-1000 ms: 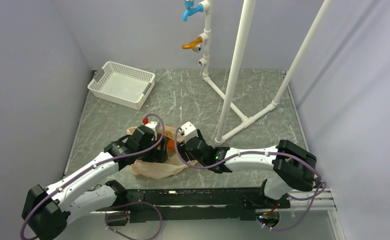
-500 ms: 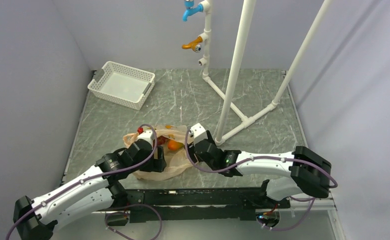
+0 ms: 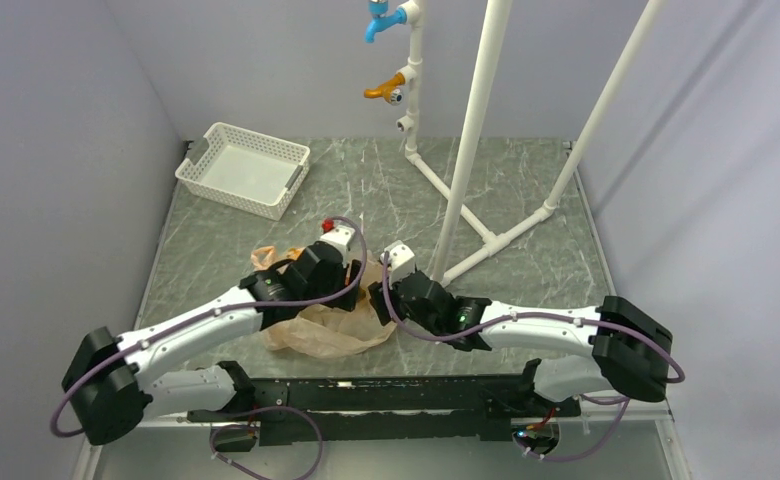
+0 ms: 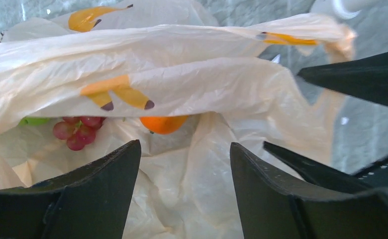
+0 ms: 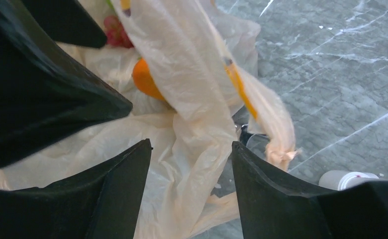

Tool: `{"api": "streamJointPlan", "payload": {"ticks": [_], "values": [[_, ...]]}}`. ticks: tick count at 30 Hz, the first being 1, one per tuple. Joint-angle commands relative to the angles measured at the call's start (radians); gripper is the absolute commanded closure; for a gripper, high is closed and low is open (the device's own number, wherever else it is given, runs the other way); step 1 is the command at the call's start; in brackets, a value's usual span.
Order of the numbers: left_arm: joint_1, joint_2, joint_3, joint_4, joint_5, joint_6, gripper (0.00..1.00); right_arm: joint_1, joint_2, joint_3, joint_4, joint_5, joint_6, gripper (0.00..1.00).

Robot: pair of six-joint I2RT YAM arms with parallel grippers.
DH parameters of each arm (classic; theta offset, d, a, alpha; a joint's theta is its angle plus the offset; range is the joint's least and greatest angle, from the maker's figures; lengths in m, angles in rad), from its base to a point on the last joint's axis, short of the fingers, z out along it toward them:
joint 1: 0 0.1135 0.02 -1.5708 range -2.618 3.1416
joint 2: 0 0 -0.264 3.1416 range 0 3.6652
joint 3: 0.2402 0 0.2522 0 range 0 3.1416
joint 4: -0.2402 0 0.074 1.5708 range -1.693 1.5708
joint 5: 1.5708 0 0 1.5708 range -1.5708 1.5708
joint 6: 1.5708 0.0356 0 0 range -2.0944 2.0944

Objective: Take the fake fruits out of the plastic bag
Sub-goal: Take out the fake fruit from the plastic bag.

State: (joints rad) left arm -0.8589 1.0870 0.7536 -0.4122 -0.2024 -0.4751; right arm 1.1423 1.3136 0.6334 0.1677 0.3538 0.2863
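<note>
Desk (image 3: 526, 200): grey, marbled. Plastic bag (image 3: 326, 332) lies crumpled at its near middle between both arms, the mouth sagging partly shut. Left jaws and right jaws both stand spread, grasping nothing, with bag film beneath them. Inside the bag: orange fruit (image 4: 163, 123), grape bunch (image 4: 77, 130), green fruit (image 4: 34, 120) barely showing. Step judged: opening the mouth, with no fruit out yet. Next move calls for lifting the upper film, then reaching the orange fruit. No legible writing; yellow printed shapes only.
</note>
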Motion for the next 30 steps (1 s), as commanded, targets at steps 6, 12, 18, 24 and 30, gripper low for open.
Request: {"api": "streamJointPlan", "payload": {"ticks": [6, 12, 18, 24, 30], "values": [[-0.004, 0.051, 0.027, 0.088, -0.024, 0.066, 0.27, -0.035, 0.032, 0.029, 0.048, -0.031, 0.048, 0.35], [-0.004, 0.036, -0.011, 0.075, -0.022, 0.059, 0.23, -0.035, 0.062, 0.027, 0.011, 0.033, 0.045, 0.37], [0.002, 0.067, -0.024, 0.123, 0.005, 0.096, 0.17, -0.007, 0.048, -0.002, -0.026, 0.058, 0.044, 0.31], [0.007, 0.158, -0.004, 0.138, -0.007, 0.121, 0.16, 0.000, 0.070, -0.003, -0.035, 0.081, 0.053, 0.34], [0.017, 0.215, -0.022, 0.183, -0.022, 0.181, 0.15, 0.001, 0.026, -0.035, -0.020, 0.082, 0.059, 0.26]]}}
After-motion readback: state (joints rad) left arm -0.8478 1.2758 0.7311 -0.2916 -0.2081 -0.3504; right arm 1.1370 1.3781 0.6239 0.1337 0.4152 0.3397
